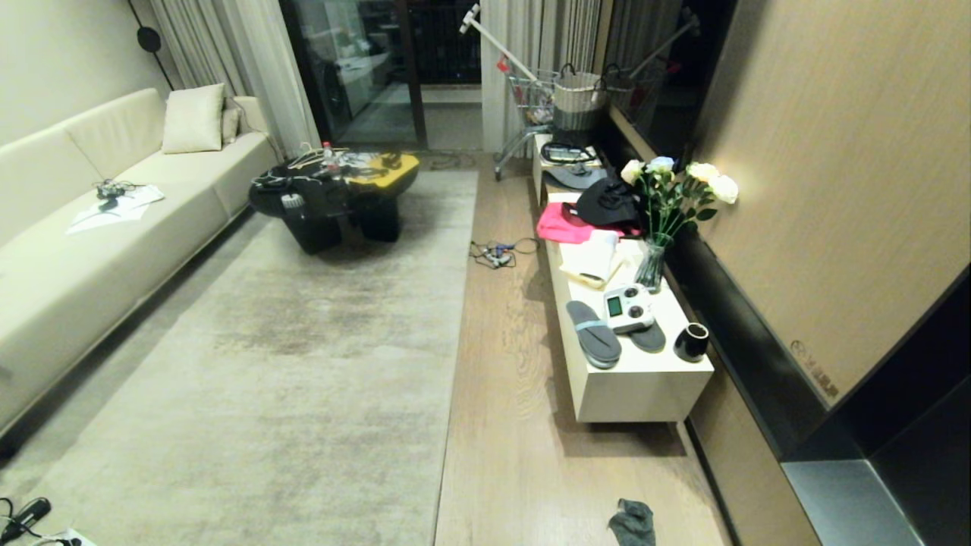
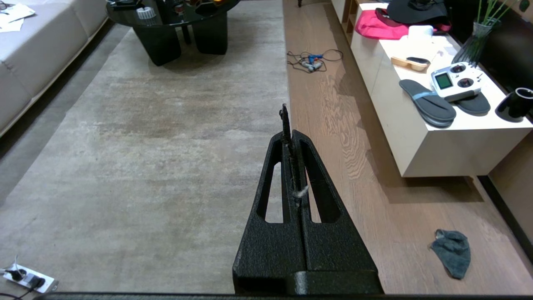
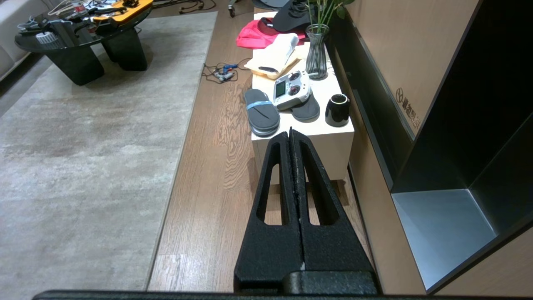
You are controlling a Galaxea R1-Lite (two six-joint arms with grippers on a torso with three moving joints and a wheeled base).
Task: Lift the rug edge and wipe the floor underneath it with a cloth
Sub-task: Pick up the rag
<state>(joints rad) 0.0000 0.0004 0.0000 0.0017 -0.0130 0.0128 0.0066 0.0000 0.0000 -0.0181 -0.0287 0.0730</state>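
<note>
Lying flat: the rug edge [image 1: 461,303] runs as a straight line from the upper centre of the head view down to the lower centre, flush on the floor [image 1: 508,379].
Rug: pale beige-grey with darker mottled patches, filling the left and centre of the head view.
Floor: light brown wood planks form a strip between the rug border and the low white cabinet [image 1: 630,379] on the right.
Cloth: a small dark grey cloth [image 1: 633,522] lies crumpled on the planks at the bottom edge of the head view, right of centre, apart from the rug border; in the left wrist view it sits at lower right [image 2: 452,252].
Left gripper: the left gripper [image 2: 290,133] has its fingers pressed together, nothing large between them, only a wisp of pale fibre caught in the seam; it hangs over the rug border.
Right gripper: the right gripper [image 3: 290,135] is closed with nothing in it, over the wood strip near the cabinet's end.
Cabinet top: grey slippers [image 1: 593,334], a white remote controller [image 1: 628,307], a black cup [image 1: 691,341], a vase of white roses [image 1: 660,227], a pink garment [image 1: 561,224] and a black garment [image 1: 607,203].
Further off: a tangle of cables [image 1: 497,252] on the planks, a black coffee table [image 1: 334,197] at the upper centre, a cream sofa [image 1: 76,250] on the left.
</note>
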